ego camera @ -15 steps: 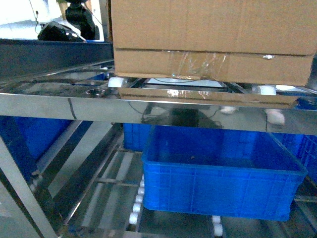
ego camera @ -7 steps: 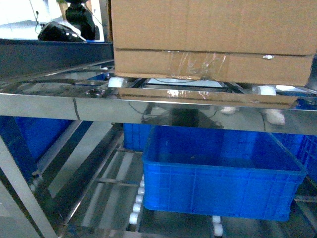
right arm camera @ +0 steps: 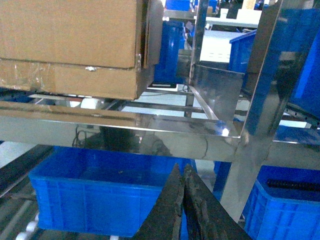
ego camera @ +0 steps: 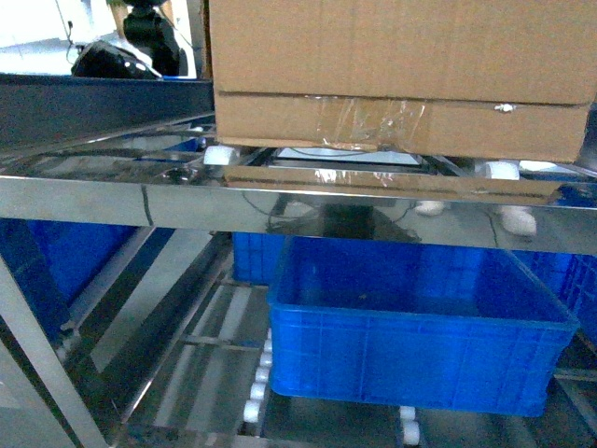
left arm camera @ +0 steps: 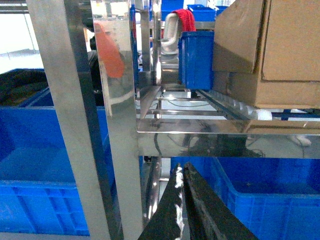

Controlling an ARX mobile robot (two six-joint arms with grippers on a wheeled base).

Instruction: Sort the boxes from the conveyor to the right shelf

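Observation:
A large brown cardboard box (ego camera: 401, 65) with clear tape on its lower seam rests on the white rollers of the steel right shelf (ego camera: 187, 201), on its upper level. The left wrist view shows the box (left arm camera: 280, 50) up on the right, above the shelf's front rail (left arm camera: 190, 132). In the right wrist view the box (right arm camera: 70, 45) fills the upper left over the rail (right arm camera: 150, 132). My left gripper (left arm camera: 182, 167) and right gripper (right arm camera: 182, 167) are both shut on nothing, below the rail and clear of the box. Neither shows in the head view. The conveyor is out of view.
A blue crate (ego camera: 420, 345) sits on the lower roller level under the box. More blue crates stand at the left (left arm camera: 30, 200), at the right (right arm camera: 285, 215) and behind on the upper level (left arm camera: 195, 55). Steel posts (left arm camera: 75, 120) (right arm camera: 260, 100) stand close beside each gripper.

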